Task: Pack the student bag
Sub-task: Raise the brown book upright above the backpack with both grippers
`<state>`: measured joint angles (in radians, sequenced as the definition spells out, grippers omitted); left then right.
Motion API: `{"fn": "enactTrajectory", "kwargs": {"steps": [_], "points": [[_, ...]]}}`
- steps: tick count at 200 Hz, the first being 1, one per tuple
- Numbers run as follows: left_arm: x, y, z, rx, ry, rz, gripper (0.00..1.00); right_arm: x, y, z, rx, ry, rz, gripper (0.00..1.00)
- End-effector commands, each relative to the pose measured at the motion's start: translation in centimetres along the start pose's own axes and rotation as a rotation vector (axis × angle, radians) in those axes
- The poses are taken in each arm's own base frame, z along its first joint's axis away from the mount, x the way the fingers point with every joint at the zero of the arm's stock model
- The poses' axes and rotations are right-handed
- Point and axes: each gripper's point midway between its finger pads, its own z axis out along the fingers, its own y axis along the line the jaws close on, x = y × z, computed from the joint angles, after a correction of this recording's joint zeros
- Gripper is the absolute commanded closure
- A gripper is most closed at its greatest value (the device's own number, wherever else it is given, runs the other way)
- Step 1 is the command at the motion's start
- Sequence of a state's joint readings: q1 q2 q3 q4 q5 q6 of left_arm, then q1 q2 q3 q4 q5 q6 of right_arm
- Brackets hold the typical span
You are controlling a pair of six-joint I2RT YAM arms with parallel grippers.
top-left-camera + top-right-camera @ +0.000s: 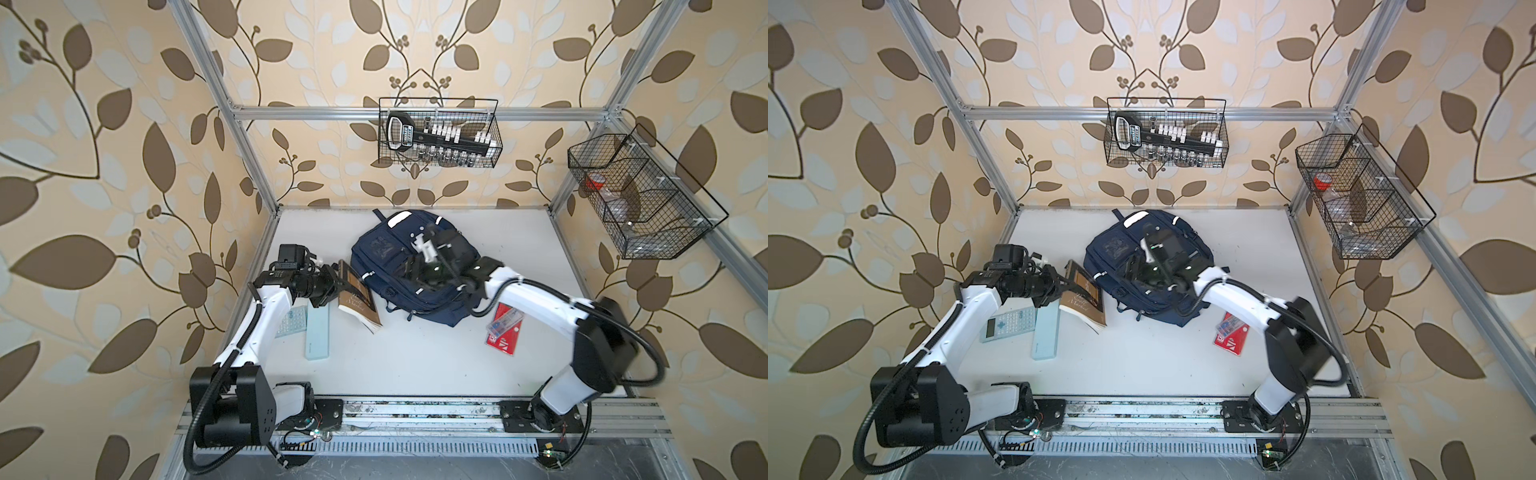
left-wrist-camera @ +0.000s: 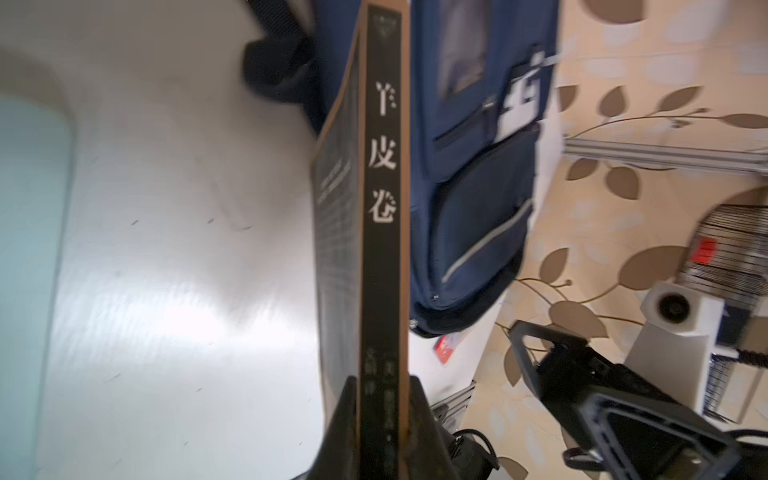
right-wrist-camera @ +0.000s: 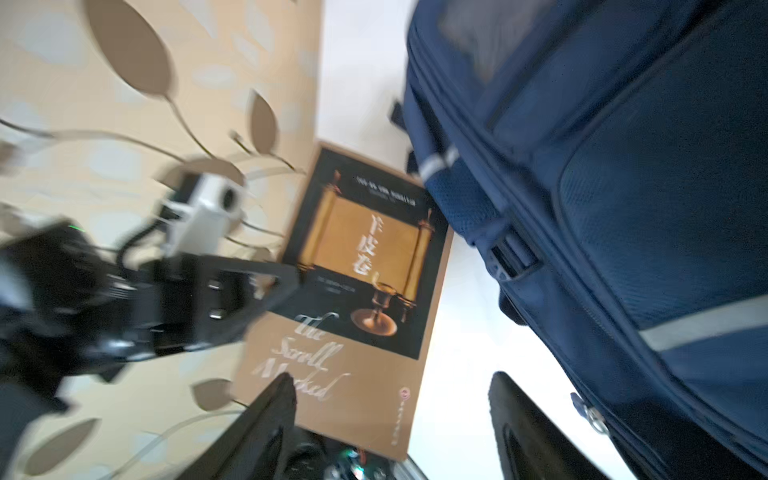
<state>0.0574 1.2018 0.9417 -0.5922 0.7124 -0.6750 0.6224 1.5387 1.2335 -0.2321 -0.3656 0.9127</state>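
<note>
The student bag (image 1: 415, 266) (image 1: 1150, 270), navy blue with white stripes, lies front up at the back middle of the white table. My left gripper (image 1: 337, 277) (image 1: 1065, 282) (image 2: 382, 384) is shut on the spine of a brown and black book (image 1: 359, 301) (image 1: 1081, 303) (image 2: 382, 187) and holds it tilted just left of the bag (image 2: 478, 174). My right gripper (image 1: 411, 270) (image 1: 1134, 270) (image 3: 390, 380) hovers open over the bag's front with nothing between its fingers. In the right wrist view the book (image 3: 365, 270) and the bag (image 3: 623, 208) are blurred.
A calculator (image 1: 1009, 324) and a pale blue case (image 1: 318, 332) (image 1: 1046, 332) lie under the left arm. A red packet (image 1: 505, 328) (image 1: 1231, 334) lies right of the bag. Wire baskets hang on the back wall (image 1: 440, 133) and the right wall (image 1: 636, 195).
</note>
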Motion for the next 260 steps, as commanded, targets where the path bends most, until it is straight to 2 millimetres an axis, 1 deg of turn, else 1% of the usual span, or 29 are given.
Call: {"fn": "enactTrajectory", "kwargs": {"steps": [1, 7, 21, 45, 66, 75, 85, 91, 95, 115, 134, 142, 154, 165, 181, 204, 216, 235, 260], "points": [[-0.5, -10.7, -4.4, 0.359, -0.066, 0.175, 1.0, 0.1, -1.0, -3.5, -0.002, 0.017, -0.038, 0.11], [-0.3, -12.1, -5.0, 0.407, -0.075, 0.195, 1.0, -0.1, -0.2, -4.4, -0.045, 0.026, -0.038, 0.09], [0.4, -14.8, -6.3, 0.502, -0.088, 0.258, 1.0, -0.2, 1.8, -6.1, -0.152, 0.05, -0.044, 0.07], [2.4, -18.4, -7.4, 0.633, -0.064, 0.319, 1.0, 0.1, 5.4, -8.2, -0.313, 0.077, -0.051, 0.05], [4.6, -21.7, -8.8, 0.785, -0.032, 0.384, 1.0, 0.1, 6.8, -9.5, -0.368, 0.083, -0.044, 0.05], [5.6, -22.8, -9.5, 0.832, -0.032, 0.425, 1.0, 0.1, 7.0, -9.9, -0.378, 0.08, -0.048, 0.05], [6.5, -23.7, -9.8, 0.846, -0.021, 0.466, 1.0, 0.0, 6.9, -10.5, -0.385, 0.076, -0.05, 0.04], [7.0, -24.0, -9.8, 0.849, -0.009, 0.49, 1.0, 0.0, 6.8, -10.8, -0.387, 0.072, -0.052, 0.03], [7.4, -24.3, -9.9, 0.853, -0.001, 0.505, 1.0, -0.1, 6.7, -10.9, -0.384, 0.07, -0.048, 0.01], [8.9, -25.4, -9.9, 0.883, 0.048, 0.548, 1.0, 0.2, 6.1, -11.1, -0.377, 0.06, -0.053, 0.0], [10.1, -26.6, -10.7, 0.938, 0.079, 0.58, 1.0, 0.3, 5.6, -11.1, -0.369, 0.046, -0.064, 0.0], [10.4, -27.0, -11.0, 0.957, 0.087, 0.585, 1.0, 0.1, 5.4, -11.2, -0.37, 0.022, -0.102, 0.01], [10.8, -27.8, -12.0, 0.997, 0.09, 0.6, 1.0, -0.1, 5.6, -11.6, -0.424, 0.007, -0.119, 0.0], [11.1, -28.5, -12.9, 1.032, 0.094, 0.604, 1.0, 0.0, 6.4, -12.3, -0.524, 0.015, -0.106, 0.0], [11.7, -29.4, -14.1, 1.074, 0.11, 0.619, 1.0, 0.5, 8.8, -14.1, -0.679, 0.009, -0.174, 0.01], [12.6, -30.4, -15.5, 1.124, 0.12, 0.65, 1.0, 0.7, 11.0, -16.5, -0.775, -0.034, -0.28, 0.01], [12.7, -30.4, -15.7, 1.127, 0.121, 0.655, 1.0, 0.9, 12.3, -17.7, -0.817, -0.04, -0.332, 0.01], [12.8, -30.4, -15.4, 1.127, 0.13, 0.65, 1.0, 1.2, 13.9, -18.9, -0.854, -0.041, -0.396, 0.01], [12.7, -30.2, -15.0, 1.124, 0.133, 0.64, 1.0, 1.2, 14.8, -19.9, -0.871, -0.06, -0.427, 0.03]]}}
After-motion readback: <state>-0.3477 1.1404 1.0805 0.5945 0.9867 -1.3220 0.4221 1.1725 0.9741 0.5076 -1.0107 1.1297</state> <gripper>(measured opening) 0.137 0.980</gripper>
